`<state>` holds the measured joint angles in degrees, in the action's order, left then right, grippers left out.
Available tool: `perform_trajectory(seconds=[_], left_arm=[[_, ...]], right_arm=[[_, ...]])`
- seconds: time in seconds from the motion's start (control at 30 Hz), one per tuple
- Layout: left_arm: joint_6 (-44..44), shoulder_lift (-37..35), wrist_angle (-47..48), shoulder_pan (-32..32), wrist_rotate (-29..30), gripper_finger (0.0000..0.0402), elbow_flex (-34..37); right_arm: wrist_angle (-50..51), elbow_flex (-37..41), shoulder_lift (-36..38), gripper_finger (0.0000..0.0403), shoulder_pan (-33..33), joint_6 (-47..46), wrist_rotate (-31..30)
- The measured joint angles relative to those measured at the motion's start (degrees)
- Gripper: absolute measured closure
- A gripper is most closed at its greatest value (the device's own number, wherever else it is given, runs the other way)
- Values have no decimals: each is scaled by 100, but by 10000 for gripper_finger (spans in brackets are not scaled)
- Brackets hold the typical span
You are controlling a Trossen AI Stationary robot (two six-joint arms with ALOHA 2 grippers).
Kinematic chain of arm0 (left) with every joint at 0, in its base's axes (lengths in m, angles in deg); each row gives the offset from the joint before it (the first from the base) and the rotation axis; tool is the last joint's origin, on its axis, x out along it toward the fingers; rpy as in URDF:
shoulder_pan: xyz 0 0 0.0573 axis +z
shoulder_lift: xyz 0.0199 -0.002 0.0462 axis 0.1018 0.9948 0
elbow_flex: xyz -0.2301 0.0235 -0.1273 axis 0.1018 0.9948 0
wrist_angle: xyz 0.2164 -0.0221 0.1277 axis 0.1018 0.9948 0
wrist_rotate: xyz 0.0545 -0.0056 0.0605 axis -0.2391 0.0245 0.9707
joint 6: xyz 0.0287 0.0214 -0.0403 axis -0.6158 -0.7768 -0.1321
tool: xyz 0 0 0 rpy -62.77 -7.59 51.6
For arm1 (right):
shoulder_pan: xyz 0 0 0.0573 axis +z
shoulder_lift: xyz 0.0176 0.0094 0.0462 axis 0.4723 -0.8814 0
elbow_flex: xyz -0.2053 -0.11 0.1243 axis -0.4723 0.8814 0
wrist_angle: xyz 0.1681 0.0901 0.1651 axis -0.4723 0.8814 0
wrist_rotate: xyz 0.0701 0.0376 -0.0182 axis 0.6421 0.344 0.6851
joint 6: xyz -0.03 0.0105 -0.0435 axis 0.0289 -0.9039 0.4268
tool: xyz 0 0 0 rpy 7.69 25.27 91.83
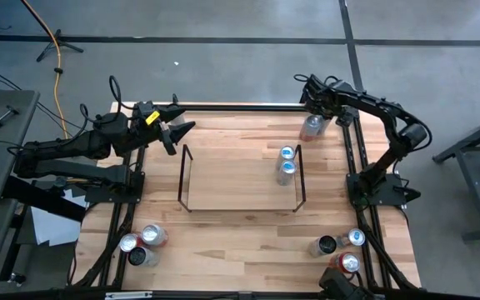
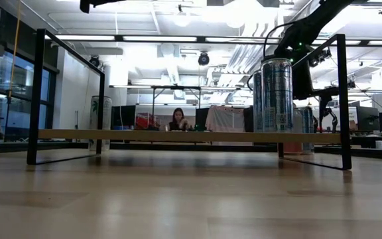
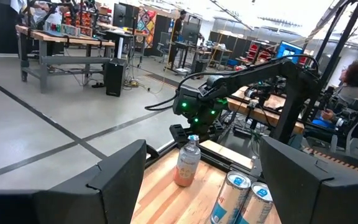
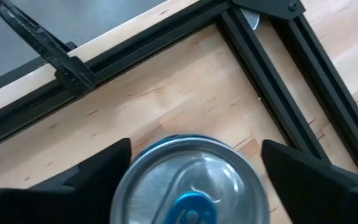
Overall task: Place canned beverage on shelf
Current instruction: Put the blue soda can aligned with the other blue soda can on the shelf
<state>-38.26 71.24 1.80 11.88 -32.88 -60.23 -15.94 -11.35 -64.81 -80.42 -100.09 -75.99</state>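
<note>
A silver and orange can (image 1: 311, 127) stands upright on its base on the tabletop, near the far right corner. My right gripper (image 1: 313, 115) is over it, slanting steeply down and open. In the right wrist view its two fingers flank the can's top (image 4: 191, 180); I cannot tell whether they touch it. The shelf (image 1: 232, 179) lies mid-table with two blue-topped cans (image 1: 287, 162) standing at its right end. My left gripper (image 1: 182, 129) hovers open and level over the far left of the table, with nothing between its fingers.
Several cans (image 1: 142, 243) stand near the front left corner, and several more (image 1: 340, 248) near the front right. Black rails (image 4: 272, 68) meet at the corner just beyond the can. The shelf's black wire frames (image 1: 184, 179) stand at both short ends.
</note>
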Motion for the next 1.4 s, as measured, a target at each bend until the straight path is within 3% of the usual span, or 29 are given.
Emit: perform_trajectory(seconds=[0.2,0.47,0.87,1.23,1.4], left_arm=[[-17,-11,-170,-1,7,128,0],[-443,-11,-281,1,509,128,-4],[-456,-11,-634,310,510,128,-7],[-193,141,-1151,525,-286,128,-7],[-199,524,-1025,521,-832,128,-261]], right_arm=[[96,-2,16,192,-29,141,91],[296,-96,303,190,63,910,-125],[252,-776,1584,190,614,2319,-503],[-806,-1955,2059,190,2466,3596,-102],[-1733,-2037,2046,190,3417,3886,268]])
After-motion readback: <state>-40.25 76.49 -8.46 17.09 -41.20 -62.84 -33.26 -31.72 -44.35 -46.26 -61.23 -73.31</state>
